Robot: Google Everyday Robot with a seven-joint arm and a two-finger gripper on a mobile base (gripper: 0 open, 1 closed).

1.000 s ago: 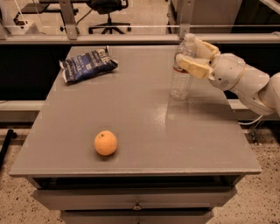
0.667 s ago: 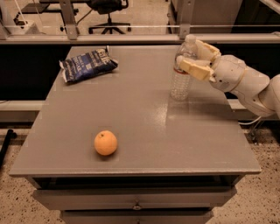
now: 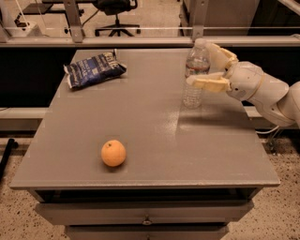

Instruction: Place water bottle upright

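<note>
The water bottle (image 3: 194, 77), clear and ribbed with a white cap, stands upright on the grey table (image 3: 150, 140) near its far right edge. My gripper (image 3: 206, 68) reaches in from the right at the bottle's upper half. One cream finger (image 3: 208, 83) lies across the bottle's front. The other finger (image 3: 220, 54) sits behind it to the right. The fingers are spread wider than the bottle, so the gripper looks open around it.
An orange (image 3: 113, 153) sits near the table's front left. A dark blue chip bag (image 3: 93, 69) lies at the back left. Behind the table runs a rail, with an office chair (image 3: 115, 11) beyond it. Drawers sit below the table top.
</note>
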